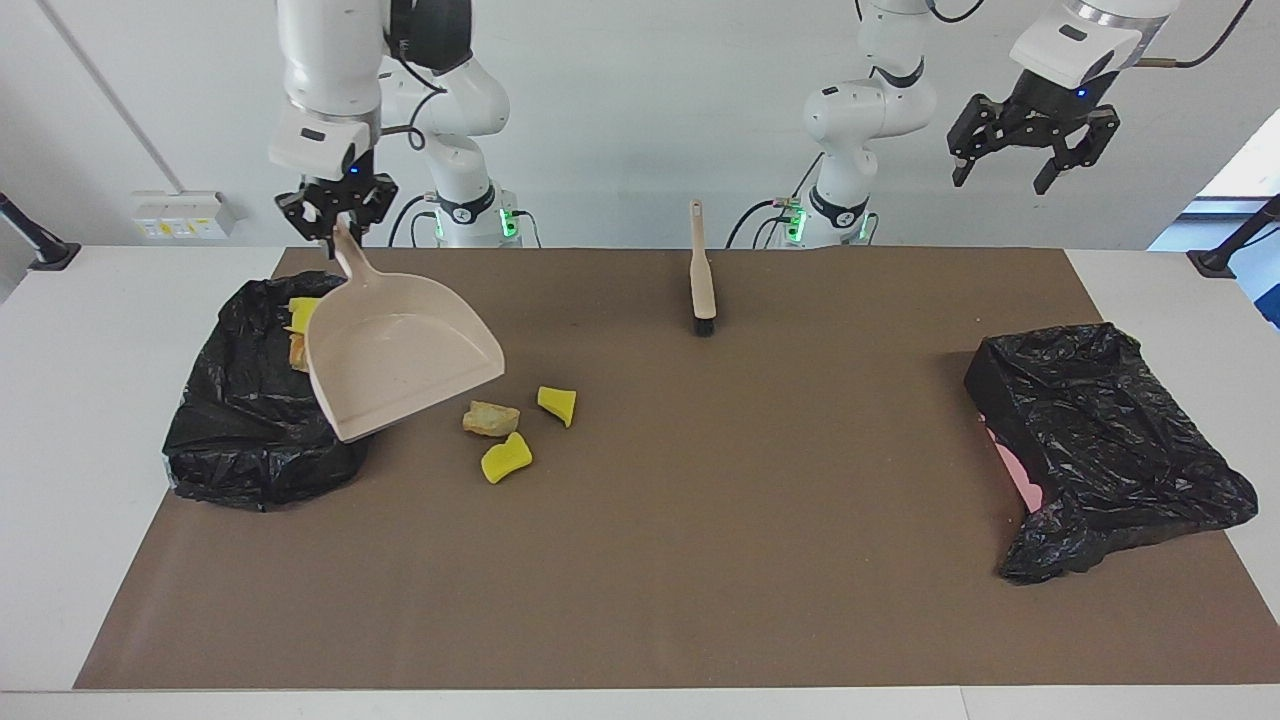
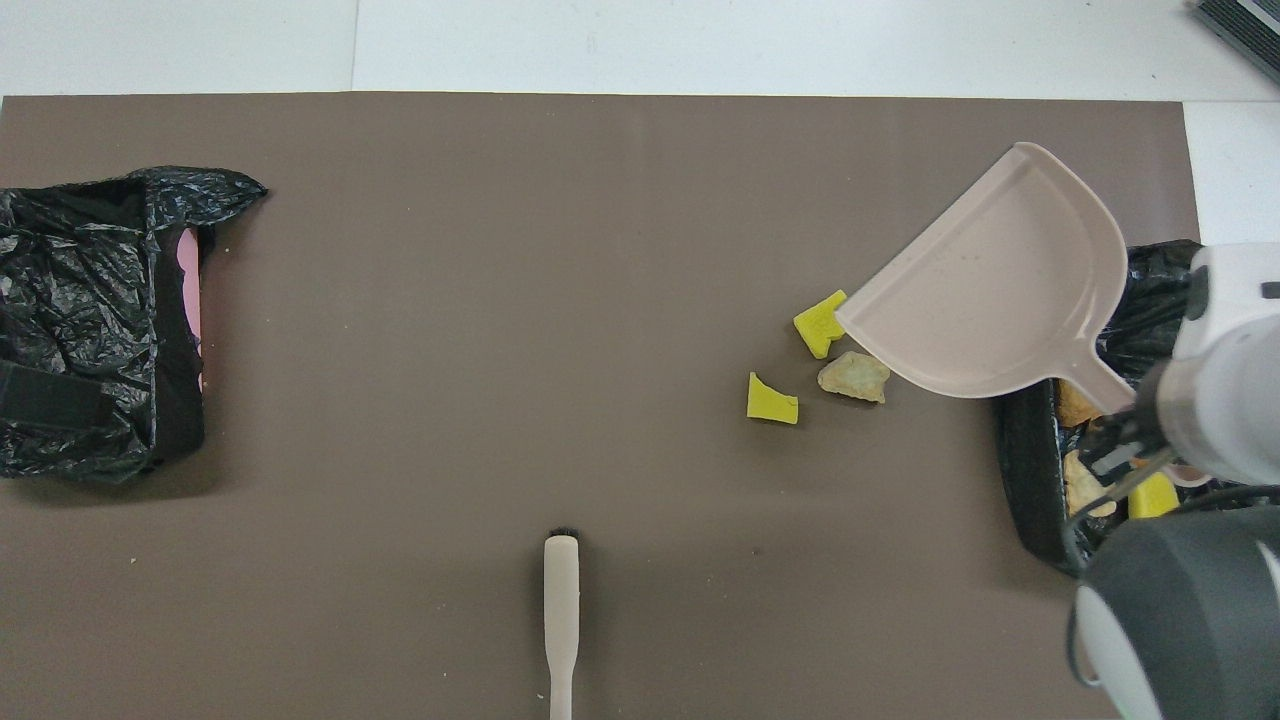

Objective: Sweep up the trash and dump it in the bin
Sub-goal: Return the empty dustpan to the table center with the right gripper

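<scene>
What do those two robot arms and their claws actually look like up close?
Both arms are glossy white, built of rounded segments with dark joint rings and a green light at each base. Black cables trail along them. The right gripper and the left gripper are black, skeletal two-finger claws of linked bars, each hung under a boxy white wrist block with a small blue light.

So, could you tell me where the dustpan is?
The right gripper holds the dustpan in the air, between the trash-filled bin and three loose scraps.
</scene>
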Action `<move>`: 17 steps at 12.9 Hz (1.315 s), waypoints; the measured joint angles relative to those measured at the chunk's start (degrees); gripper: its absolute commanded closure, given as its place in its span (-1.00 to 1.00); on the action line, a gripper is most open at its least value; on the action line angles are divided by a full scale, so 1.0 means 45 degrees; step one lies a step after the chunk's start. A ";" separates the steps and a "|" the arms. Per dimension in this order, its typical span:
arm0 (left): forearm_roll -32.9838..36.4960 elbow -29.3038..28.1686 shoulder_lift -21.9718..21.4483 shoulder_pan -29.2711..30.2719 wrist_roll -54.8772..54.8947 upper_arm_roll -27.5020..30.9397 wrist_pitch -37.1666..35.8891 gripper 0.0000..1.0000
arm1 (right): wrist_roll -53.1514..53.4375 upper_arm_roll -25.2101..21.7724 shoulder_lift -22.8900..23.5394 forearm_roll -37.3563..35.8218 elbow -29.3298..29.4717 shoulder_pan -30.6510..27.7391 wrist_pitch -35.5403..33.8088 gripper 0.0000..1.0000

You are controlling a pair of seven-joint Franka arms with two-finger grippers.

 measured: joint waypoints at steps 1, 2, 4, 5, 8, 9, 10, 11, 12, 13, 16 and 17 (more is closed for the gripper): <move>0.0000 0.0000 0.0000 0.0001 0.0000 0.0006 -0.0006 -1.00 | 0.1413 0.0025 0.0397 0.0213 0.0200 0.0493 0.0000 1.00; 0.0000 0.0000 0.0000 0.0003 0.0000 0.0011 -0.0013 -1.00 | 0.3003 0.0021 0.0953 0.0500 0.0519 0.1016 0.0003 1.00; 0.0000 0.0000 0.0000 0.0003 0.0000 0.0013 -0.0015 -1.00 | 0.5828 0.0026 0.2174 0.1380 0.1325 0.1785 0.0057 1.00; 0.0000 0.0000 0.0000 0.0003 0.0000 0.0013 -0.0017 -1.00 | 0.6990 0.0021 0.2835 0.1597 0.1811 0.2118 0.0149 1.00; 0.0000 0.0000 0.0000 0.0003 0.0000 0.0014 -0.0024 -1.00 | 1.0662 0.0018 0.5341 0.1968 0.3791 0.3674 0.0839 1.00; 0.0000 0.0000 0.0000 0.0003 0.0000 0.0014 -0.0026 -1.00 | 1.1612 0.0021 0.6238 0.2185 0.4470 0.4236 0.1208 1.00; 0.0000 0.0000 0.0000 0.0003 0.0001 0.0014 -0.0027 -1.00 | 1.2316 0.0020 0.6928 0.2391 0.4933 0.4683 0.1774 1.00; 0.0000 0.0000 0.0000 0.0003 0.0001 0.0014 -0.0028 -1.00 | 1.2879 0.0022 0.7456 0.2635 0.5208 0.5003 0.2465 1.00; 0.0000 0.0000 0.0000 0.0003 0.0001 0.0015 -0.0028 -1.00 | 1.3164 0.0028 0.7859 0.2780 0.5391 0.5254 0.2993 1.00; 0.0000 0.0000 0.0000 0.0003 0.0001 0.0015 -0.0028 -1.00 | 1.3253 0.0030 0.8203 0.2841 0.5595 0.5535 0.3235 1.00; 0.0000 0.0000 0.0000 0.0003 0.0001 0.0015 -0.0031 -1.00 | 1.3467 0.0026 0.9029 0.2852 0.6089 0.6394 0.3542 1.00; 0.0000 0.0000 0.0000 0.0003 0.0001 0.0015 -0.0031 -1.00 | 1.3471 0.0028 0.9215 0.2852 0.6132 0.6579 0.3641 1.00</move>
